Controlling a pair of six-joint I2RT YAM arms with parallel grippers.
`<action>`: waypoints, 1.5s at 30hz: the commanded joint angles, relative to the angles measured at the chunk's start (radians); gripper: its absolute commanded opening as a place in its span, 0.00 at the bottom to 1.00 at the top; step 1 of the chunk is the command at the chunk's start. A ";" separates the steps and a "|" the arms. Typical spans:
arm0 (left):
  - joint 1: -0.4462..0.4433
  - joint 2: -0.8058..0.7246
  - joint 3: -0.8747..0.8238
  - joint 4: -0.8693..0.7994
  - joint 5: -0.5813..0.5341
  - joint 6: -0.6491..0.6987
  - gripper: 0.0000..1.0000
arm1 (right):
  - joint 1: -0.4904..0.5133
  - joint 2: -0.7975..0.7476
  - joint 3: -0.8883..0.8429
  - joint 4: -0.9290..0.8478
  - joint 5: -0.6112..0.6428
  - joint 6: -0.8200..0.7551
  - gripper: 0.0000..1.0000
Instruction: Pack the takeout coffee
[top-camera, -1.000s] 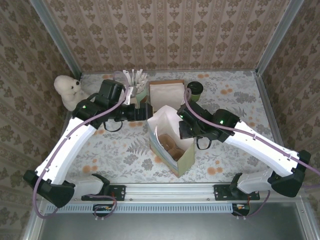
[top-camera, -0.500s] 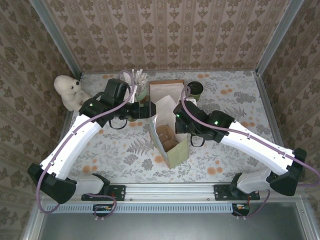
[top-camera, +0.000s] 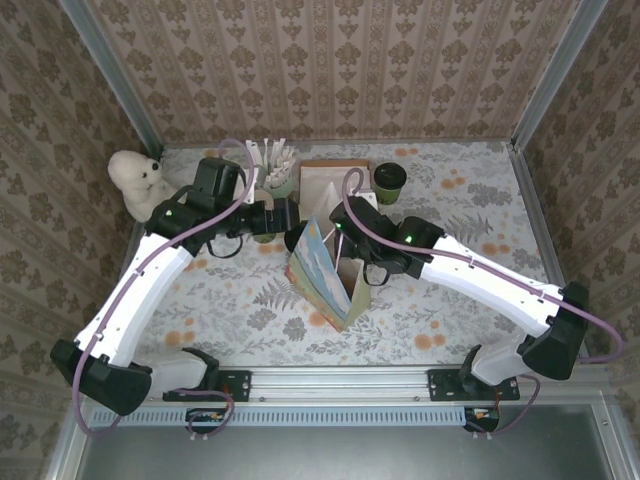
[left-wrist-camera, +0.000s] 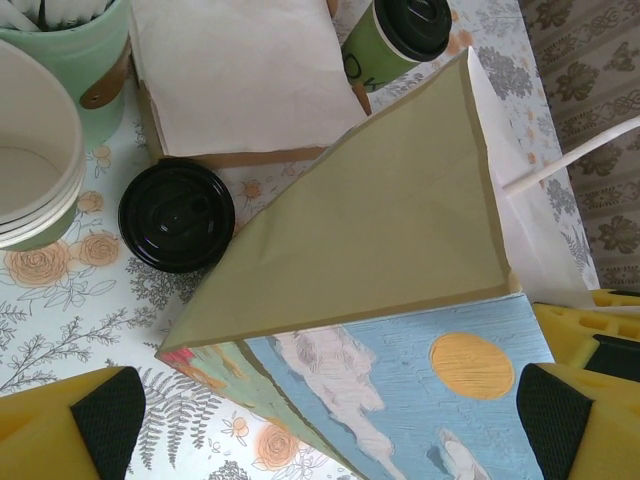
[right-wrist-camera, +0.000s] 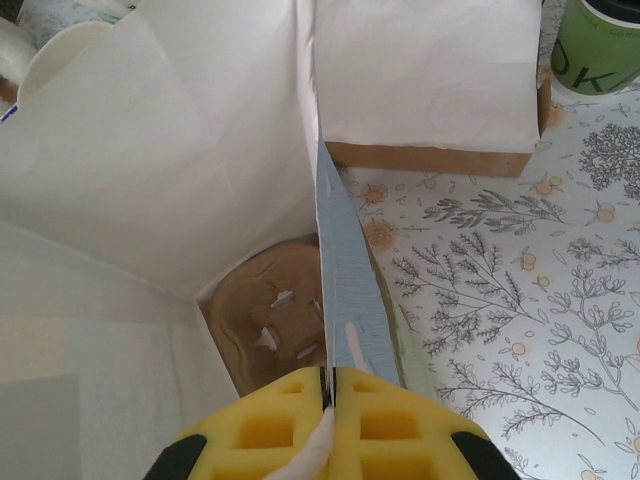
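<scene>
As right fingers (right-wrist-camera: 350, 400) pinch its rim — bag (top-camera: 320, 275) leans open.

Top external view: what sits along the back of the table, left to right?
white teddy bear → stick holder → brown box of white paper → takeout coffee

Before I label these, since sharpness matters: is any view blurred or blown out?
Top external: evenly lit, sharp, soft shadows. Left wrist: paper bag crisp, no glare. Right wrist: bag's white inside bright, near washed out; right gripper looks slightly soft.
</scene>
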 joint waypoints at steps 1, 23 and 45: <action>0.010 -0.021 -0.012 -0.005 -0.007 0.024 0.99 | 0.001 0.027 0.030 0.019 0.010 -0.013 0.00; -0.042 0.051 0.068 -0.127 -0.099 0.241 0.89 | -0.020 -0.197 0.046 -0.187 -0.193 -0.441 0.96; -0.075 0.311 0.209 0.011 0.102 0.467 0.40 | -0.655 -0.211 -0.076 0.015 -0.440 -0.441 1.00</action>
